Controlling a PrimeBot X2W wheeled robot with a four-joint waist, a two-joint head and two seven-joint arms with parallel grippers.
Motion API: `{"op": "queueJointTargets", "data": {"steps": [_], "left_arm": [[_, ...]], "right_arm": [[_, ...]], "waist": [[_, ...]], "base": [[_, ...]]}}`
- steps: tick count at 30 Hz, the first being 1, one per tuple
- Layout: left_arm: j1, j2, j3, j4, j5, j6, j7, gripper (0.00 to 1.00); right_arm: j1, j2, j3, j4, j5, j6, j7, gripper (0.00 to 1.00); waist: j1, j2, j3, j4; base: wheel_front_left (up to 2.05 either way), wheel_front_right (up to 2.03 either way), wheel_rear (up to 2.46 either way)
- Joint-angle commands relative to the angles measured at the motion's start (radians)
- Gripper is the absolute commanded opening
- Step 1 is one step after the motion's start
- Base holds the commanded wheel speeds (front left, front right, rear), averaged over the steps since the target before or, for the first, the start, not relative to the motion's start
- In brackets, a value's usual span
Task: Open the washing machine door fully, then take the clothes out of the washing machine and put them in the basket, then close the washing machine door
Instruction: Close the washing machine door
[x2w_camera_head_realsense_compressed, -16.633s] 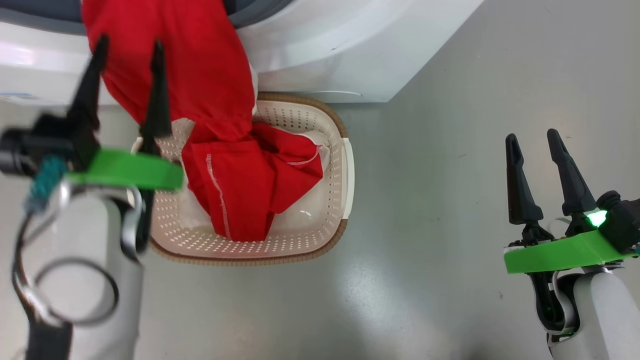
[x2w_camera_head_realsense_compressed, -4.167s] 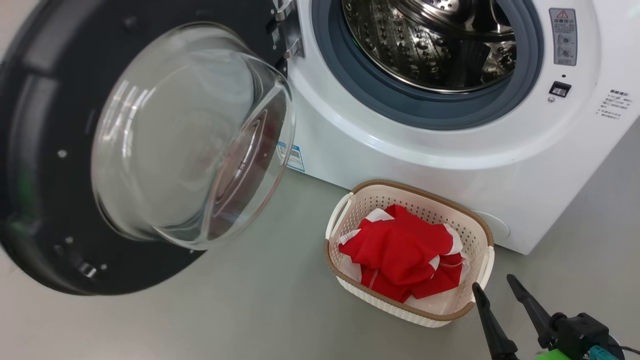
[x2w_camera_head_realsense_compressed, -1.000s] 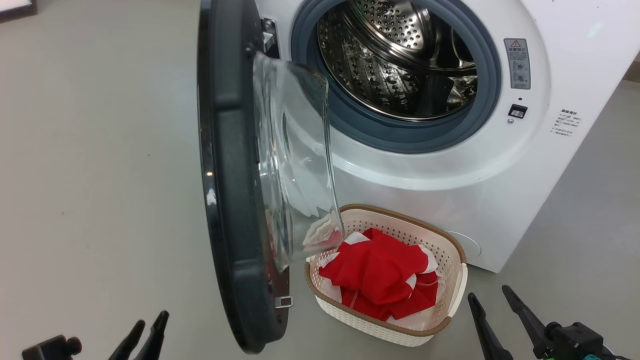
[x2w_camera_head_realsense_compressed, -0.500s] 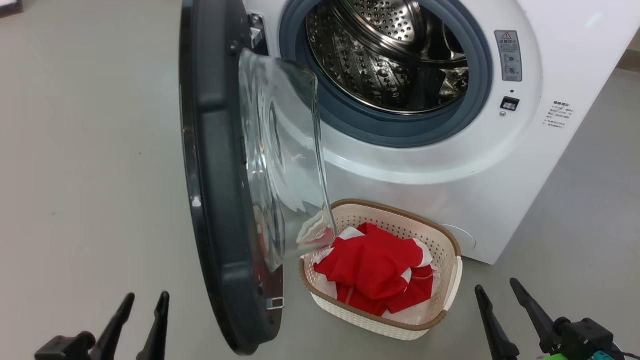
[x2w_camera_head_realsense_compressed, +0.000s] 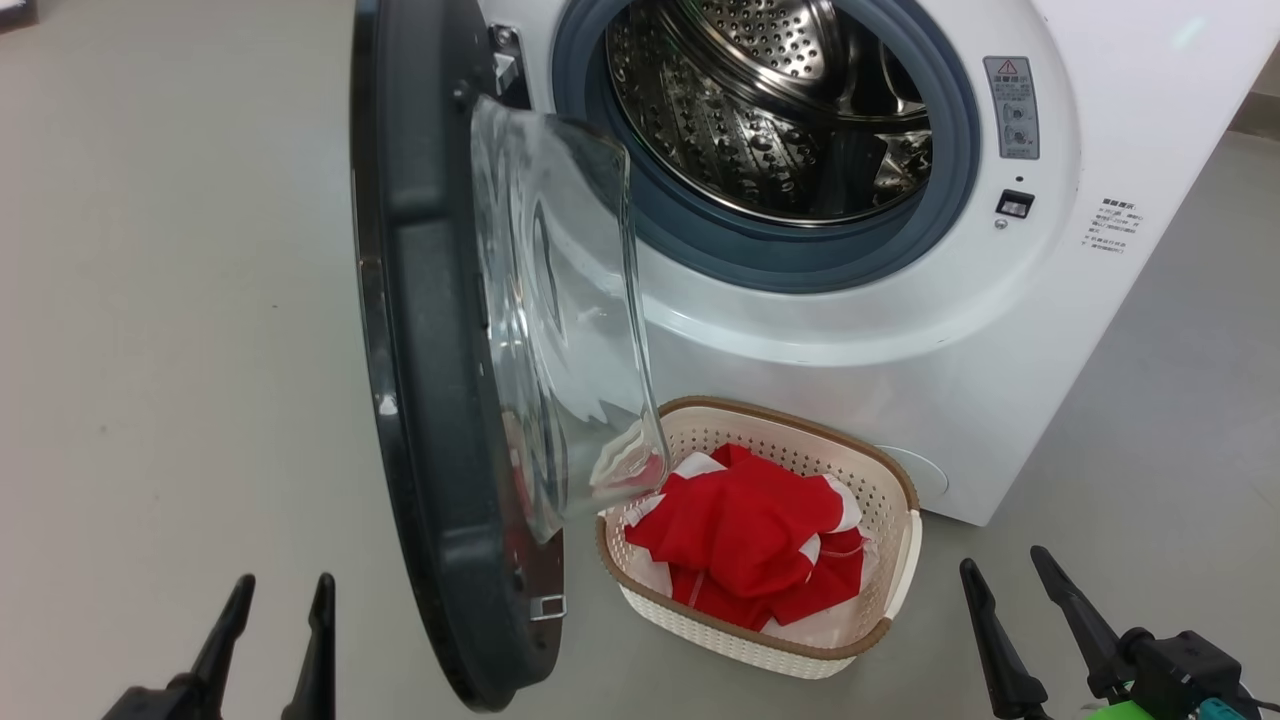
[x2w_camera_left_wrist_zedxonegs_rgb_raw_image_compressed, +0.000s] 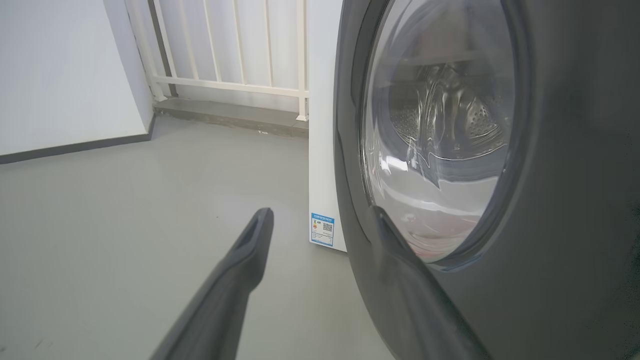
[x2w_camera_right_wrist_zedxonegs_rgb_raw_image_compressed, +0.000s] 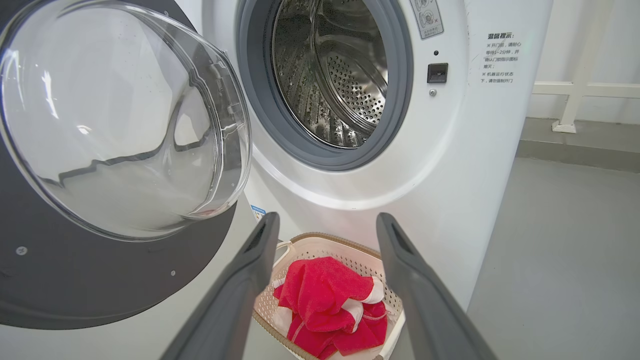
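The washing machine door (x2w_camera_head_realsense_compressed: 430, 350) stands half open, edge-on to me, its glass bowl (x2w_camera_head_realsense_compressed: 560, 300) facing the bare steel drum (x2w_camera_head_realsense_compressed: 770, 100) of the white washing machine (x2w_camera_head_realsense_compressed: 900, 330). Below the opening, the basket (x2w_camera_head_realsense_compressed: 790, 425) holds the red clothes (x2w_camera_head_realsense_compressed: 745, 540). My left gripper (x2w_camera_head_realsense_compressed: 285, 590) is open, low on the outer side of the door. In the left wrist view the left gripper (x2w_camera_left_wrist_zedxonegs_rgb_raw_image_compressed: 320, 212) points past the door (x2w_camera_left_wrist_zedxonegs_rgb_raw_image_compressed: 550, 250). My right gripper (x2w_camera_head_realsense_compressed: 1003, 562) is open and empty, right of the basket. In the right wrist view, the right gripper (x2w_camera_right_wrist_zedxonegs_rgb_raw_image_compressed: 327, 220) frames the clothes (x2w_camera_right_wrist_zedxonegs_rgb_raw_image_compressed: 325, 295).
Grey floor (x2w_camera_head_realsense_compressed: 180, 300) spreads to the left of the door and to the right of the machine. A white railing (x2w_camera_left_wrist_zedxonegs_rgb_raw_image_compressed: 225, 50) on a low step and a white wall (x2w_camera_left_wrist_zedxonegs_rgb_raw_image_compressed: 60, 75) stand behind the machine. A blue label (x2w_camera_left_wrist_zedxonegs_rgb_raw_image_compressed: 322, 230) marks the machine's front corner.
The camera has shifted slightly. My left gripper has come up further into view at the lower left. Door, basket and clothes stand as before.
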Motion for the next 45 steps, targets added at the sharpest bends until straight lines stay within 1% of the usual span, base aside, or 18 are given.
{"op": "queueJointTargets", "data": {"steps": [1,8,18,22,24,25,26,27,28,29,34,37,42,45], "left_arm": [[-0.006,0.009,0.045,-0.019,0.013,-0.005,-0.012,1.0],[-0.001,-0.013,0.063,-0.022,0.032,-0.005,-0.012,1.0],[-0.001,-0.02,0.073,-0.025,0.04,-0.005,-0.012,1.0],[-0.003,-0.022,0.069,-0.044,0.019,-0.005,-0.012,1.0],[-0.004,-0.025,0.06,-0.058,-0.027,-0.005,-0.012,1.0],[-0.004,-0.021,0.051,-0.065,-0.046,-0.005,-0.012,0.79],[-0.004,-0.015,0.042,-0.076,-0.066,-0.005,-0.012,0.51],[-0.003,-0.011,0.033,-0.086,-0.094,-0.005,-0.012,0.36],[-0.004,-0.005,0.025,-0.098,-0.12,-0.005,-0.012,0.12],[-0.005,0.005,0.02,-0.112,-0.139,-0.005,-0.012,0.0],[-0.009,0.039,-0.02,-0.187,-0.246,-0.005,-0.012,0.0],[-0.012,0.073,-0.068,-0.237,-0.308,-0.005,-0.012,0.0],[-0.025,0.136,-0.146,-0.276,-0.363,-0.005,-0.012,0.0],[-0.038,0.167,-0.186,-0.28,-0.373,-0.005,-0.012,0.0]], "right_arm": [[-0.022,-0.009,0.02,-0.021,-0.002,0.006,-0.006,1.0],[-0.021,-0.006,0.021,-0.014,-0.004,0.006,-0.006,1.0],[-0.026,-0.007,0.023,-0.01,-0.005,0.006,-0.006,1.0],[-0.023,-0.006,0.024,-0.008,-0.004,0.006,-0.006,1.0],[-0.022,-0.006,0.025,-0.008,-0.003,0.006,-0.006,1.0],[-0.021,-0.006,0.026,-0.007,-0.003,0.006,-0.006,1.0],[-0.02,-0.006,0.026,-0.008,-0.003,0.006,-0.006,1.0],[-0.02,-0.005,0.026,-0.008,-0.003,0.006,-0.006,1.0],[-0.019,-0.005,0.027,-0.008,-0.002,0.006,-0.006,1.0],[-0.018,-0.004,0.027,-0.008,-0.002,0.006,-0.006,1.0],[-0.017,-0.001,0.034,-0.008,-0.002,0.006,-0.006,1.0],[-0.018,0.002,0.035,-0.01,-0.002,0.006,-0.006,1.0],[-0.026,0.005,0.037,-0.01,-0.001,0.006,-0.006,1.0],[-0.032,0.008,0.036,-0.009,-0.002,0.006,-0.006,1.0]], "waist": [[0.0,0.0,-0.002,0.0],[0.0,0.0,0.003,0.001],[0.0,0.0,0.002,-0.002],[0.0,0.0,-0.002,-0.001],[0.0,0.0,-0.004,0.0],[0.0,0.0,-0.006,0.0],[0.0,0.0,-0.007,0.0],[0.0,0.0,-0.008,-0.001],[0.0,0.0,-0.01,-0.001],[0.0,0.0,-0.01,0.0],[0.0,0.0,-0.013,-0.004],[0.0,0.0,-0.009,-0.009],[0.0,0.0,0.002,-0.023],[0.0,0.0,0.01,-0.036]], "base": [[0.0,0.0,0.0],[0.0,0.0,0.0],[0.0,0.0,0.0],[0.0,0.0,0.0],[0.0,0.0,0.0],[0.0,0.0,0.0],[0.0,0.0,0.0],[0.0,0.0,0.0],[0.0,0.0,0.0],[0.0,0.0,0.0],[0.0,0.0,0.0],[0.0,0.0,0.0],[0.0,0.0,0.0],[0.0,0.0,0.0]]}}
